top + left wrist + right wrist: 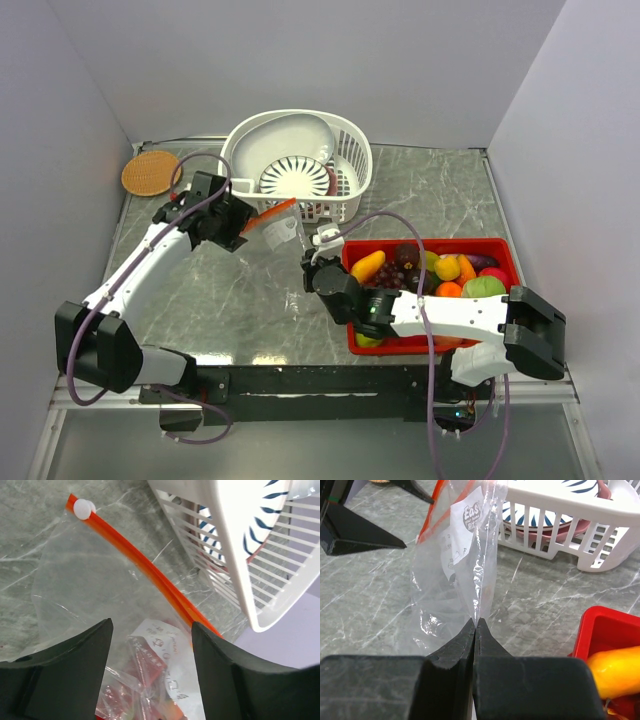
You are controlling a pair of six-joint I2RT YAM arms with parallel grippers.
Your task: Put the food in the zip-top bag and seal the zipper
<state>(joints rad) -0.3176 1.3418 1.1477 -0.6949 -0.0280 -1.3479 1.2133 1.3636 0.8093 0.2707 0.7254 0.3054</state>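
The clear zip-top bag (281, 229) is stretched between my two grippers above the marble table. Its orange-red zipper (145, 567) runs diagonally, with a white slider (84, 508) at the far end. My left gripper (152, 630) is open, its jaws standing either side of the bag just below the zipper; a white label and red shapes show through the plastic. My right gripper (475, 622) is shut on the bag's (455, 570) opposite edge, pinching the thin plastic. The food (430, 270), toy fruits in many colours, lies in the red tray (503, 246) on the right.
A white slotted basket (345, 165) with a striped plate and a white bowl stands just behind the bag, close to the left gripper. A round woven coaster (150, 172) lies at the back left. An orange-yellow fruit (615, 672) lies at the tray's back left corner.
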